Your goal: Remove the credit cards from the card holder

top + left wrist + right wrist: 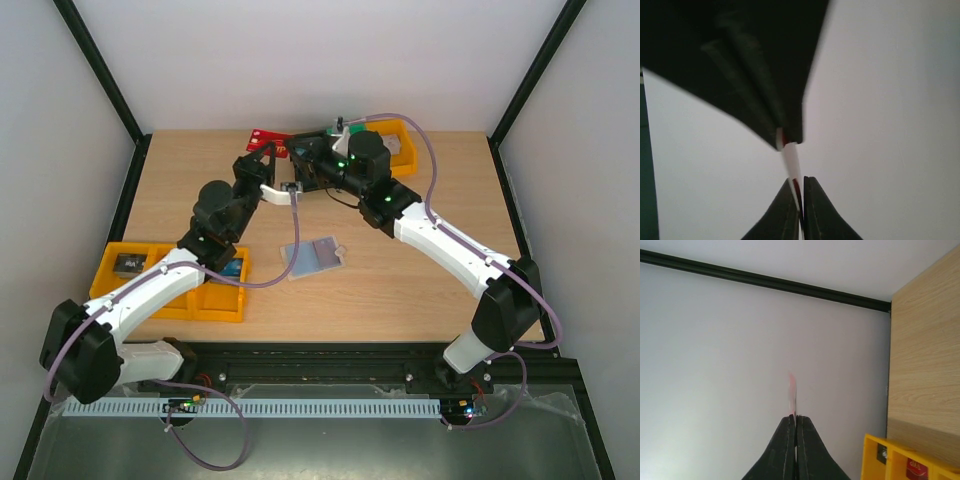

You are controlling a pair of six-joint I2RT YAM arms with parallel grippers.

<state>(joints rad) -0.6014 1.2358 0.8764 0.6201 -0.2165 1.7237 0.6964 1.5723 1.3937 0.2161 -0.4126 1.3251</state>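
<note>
Left gripper [799,182] and right gripper [796,418] are both pinched on the red card [266,139], raised over the table's [420,290] far side. I see the card holder [315,257] flat mid-table, blue-grey side up.

Yellow plastic bins [220,303] line the near left of a light wooden table [400,280], some compartments holding small dark items. Another yellow bin [408,127] sits at the far edge, before white walls [300,60].
</note>
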